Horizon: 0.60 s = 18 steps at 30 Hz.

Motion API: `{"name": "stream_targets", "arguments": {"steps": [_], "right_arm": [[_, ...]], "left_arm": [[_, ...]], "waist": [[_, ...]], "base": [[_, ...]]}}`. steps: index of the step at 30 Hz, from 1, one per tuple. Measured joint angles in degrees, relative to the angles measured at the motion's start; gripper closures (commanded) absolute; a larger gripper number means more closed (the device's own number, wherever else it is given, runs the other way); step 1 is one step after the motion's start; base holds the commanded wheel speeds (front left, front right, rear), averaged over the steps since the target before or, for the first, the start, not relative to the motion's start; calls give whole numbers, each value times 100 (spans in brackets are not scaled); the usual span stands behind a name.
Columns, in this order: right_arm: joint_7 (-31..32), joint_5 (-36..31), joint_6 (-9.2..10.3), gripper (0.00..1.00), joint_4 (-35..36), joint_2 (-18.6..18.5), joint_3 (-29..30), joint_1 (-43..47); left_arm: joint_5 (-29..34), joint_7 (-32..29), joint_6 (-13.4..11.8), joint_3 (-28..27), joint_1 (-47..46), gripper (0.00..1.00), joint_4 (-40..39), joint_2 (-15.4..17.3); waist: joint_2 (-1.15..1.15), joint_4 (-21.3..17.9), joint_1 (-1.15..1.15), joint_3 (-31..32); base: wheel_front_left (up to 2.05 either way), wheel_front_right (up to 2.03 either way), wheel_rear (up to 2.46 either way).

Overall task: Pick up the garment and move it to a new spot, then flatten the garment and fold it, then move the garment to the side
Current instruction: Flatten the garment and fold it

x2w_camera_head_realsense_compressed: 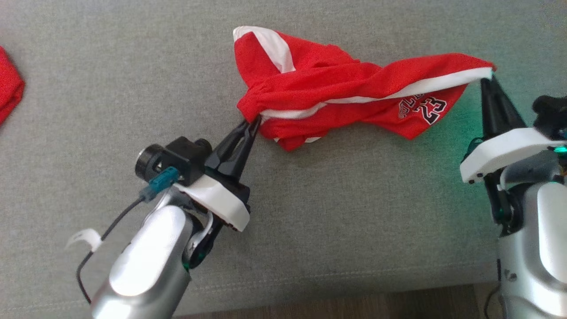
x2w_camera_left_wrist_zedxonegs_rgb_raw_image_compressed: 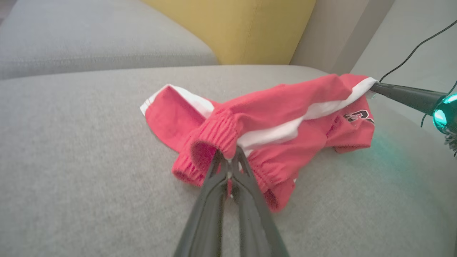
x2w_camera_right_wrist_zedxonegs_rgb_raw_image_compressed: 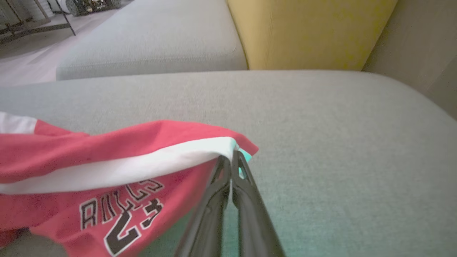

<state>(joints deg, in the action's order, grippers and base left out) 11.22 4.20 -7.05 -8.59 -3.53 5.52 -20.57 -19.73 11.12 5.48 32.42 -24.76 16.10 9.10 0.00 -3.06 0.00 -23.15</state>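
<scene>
The garment (x2w_camera_head_realsense_compressed: 336, 88) is a pair of red shorts with white side stripes and a black "23" print, bunched and twisted on the grey sofa seat (x2w_camera_head_realsense_compressed: 310, 212). My left gripper (x2w_camera_head_realsense_compressed: 253, 120) is shut on its elastic waistband (x2w_camera_left_wrist_zedxonegs_rgb_raw_image_compressed: 221, 137) at the garment's lower left. My right gripper (x2w_camera_head_realsense_compressed: 487, 77) is shut on the white-striped hem corner (x2w_camera_right_wrist_zedxonegs_rgb_raw_image_compressed: 228, 146) at the far right, holding that end slightly raised. The cloth stretches between both grippers. The print (x2w_camera_right_wrist_zedxonegs_rgb_raw_image_compressed: 121, 214) hangs below the right-hand grip.
Another red cloth (x2w_camera_head_realsense_compressed: 9, 86) lies at the left edge of the seat. A yellow cushion (x2w_camera_left_wrist_zedxonegs_rgb_raw_image_compressed: 246, 28) and the grey backrest stand behind the garment. The seat's front edge (x2w_camera_head_realsense_compressed: 336, 288) runs along the bottom, with wood floor below.
</scene>
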Motion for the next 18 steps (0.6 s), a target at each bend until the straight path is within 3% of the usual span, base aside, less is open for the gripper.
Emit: {"name": "stream_targets", "arguments": {"steps": [10,18], "right_arm": [[-520,-126,0,100,894,3,80,5],[-311,-126,-1,100,1989,-40,80,-36]], "left_arm": [[49,86,-155,-218,-2,100,-1003,323],[-59,-541,-299,-705,-411,100,-2019,709]], "waist": [[0,36,0,504],[0,149,0,1104]], "base": [[0,0,0],[0,0,0]]}}
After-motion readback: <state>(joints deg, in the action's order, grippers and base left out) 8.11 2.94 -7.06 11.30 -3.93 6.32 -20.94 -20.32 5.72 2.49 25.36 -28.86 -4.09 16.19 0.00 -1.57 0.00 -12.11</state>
